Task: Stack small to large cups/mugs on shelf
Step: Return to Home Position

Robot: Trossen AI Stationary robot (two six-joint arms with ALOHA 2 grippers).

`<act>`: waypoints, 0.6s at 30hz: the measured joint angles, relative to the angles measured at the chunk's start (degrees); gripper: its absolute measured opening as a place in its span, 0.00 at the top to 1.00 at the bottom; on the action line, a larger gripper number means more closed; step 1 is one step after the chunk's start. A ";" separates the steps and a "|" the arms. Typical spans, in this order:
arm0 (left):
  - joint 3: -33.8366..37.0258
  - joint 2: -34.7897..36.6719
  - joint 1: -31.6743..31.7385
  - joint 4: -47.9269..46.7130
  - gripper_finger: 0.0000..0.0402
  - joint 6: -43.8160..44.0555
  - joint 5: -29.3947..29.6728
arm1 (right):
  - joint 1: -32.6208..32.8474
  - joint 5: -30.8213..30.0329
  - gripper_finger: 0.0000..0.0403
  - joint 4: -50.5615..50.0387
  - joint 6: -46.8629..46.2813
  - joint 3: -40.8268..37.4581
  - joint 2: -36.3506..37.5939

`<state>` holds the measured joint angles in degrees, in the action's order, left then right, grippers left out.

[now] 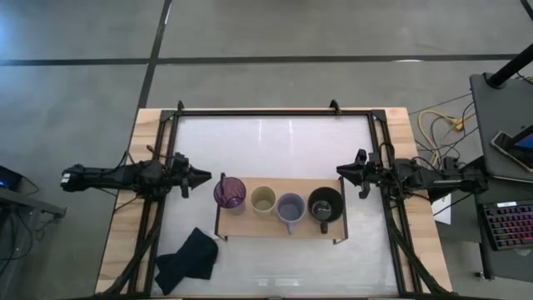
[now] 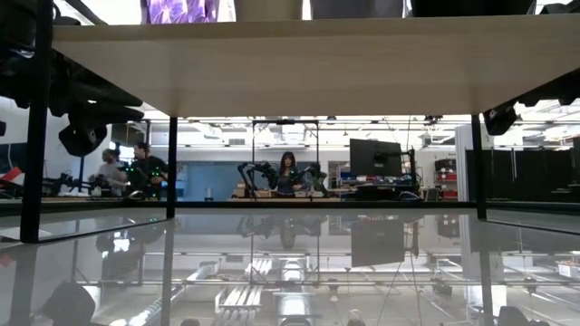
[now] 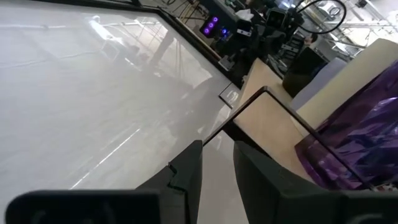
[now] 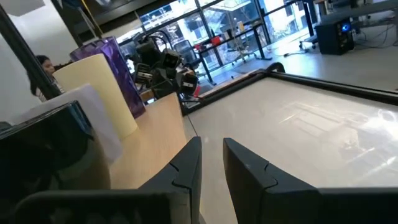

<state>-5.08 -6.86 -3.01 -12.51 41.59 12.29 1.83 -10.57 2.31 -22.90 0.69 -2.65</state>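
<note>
All 4 cups stand in 1 row on the shelf (image 1: 250, 223). The stacking has not begun, and I judge both arms to be still at rest.

The left hand (image 1: 205, 176) hovers over the surface (image 1: 275, 142) just off one end of the shelf. Its fingers are drawn narrow, with only a slim gap and nothing between them. Nearest to it is the purple tumbler (image 1: 229, 192). Going away from it come the yellow cup (image 1: 263, 199), the lavender-grey mug (image 1: 290, 207) and the black mug (image 1: 325, 204), each close beside its neighbour.

The right hand (image 1: 341, 170) sits off the opposite end, near the black mug but apart from it, and is likewise narrow and empty. A dark cloth (image 1: 187, 258) lies on the surface off to one side of the left hand, apart from the shelf.

The next move calls for a grasp on a cup. An arm should move in toward the cups, without bumping the black end frame or the nearest cup.
</note>
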 joint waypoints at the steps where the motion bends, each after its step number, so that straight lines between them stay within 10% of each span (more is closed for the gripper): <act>1: 0.00 0.06 0.00 0.01 0.81 0.00 0.01 | 0.00 -0.01 0.85 0.00 0.01 0.00 0.00; 18: 0.02 -0.61 0.00 0.04 0.81 0.00 0.00 | 0.00 0.02 0.85 -0.13 0.00 0.00 0.00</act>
<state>-5.06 -7.46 -3.01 -12.47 41.58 12.29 1.83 -10.55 2.17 -22.90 0.69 -2.66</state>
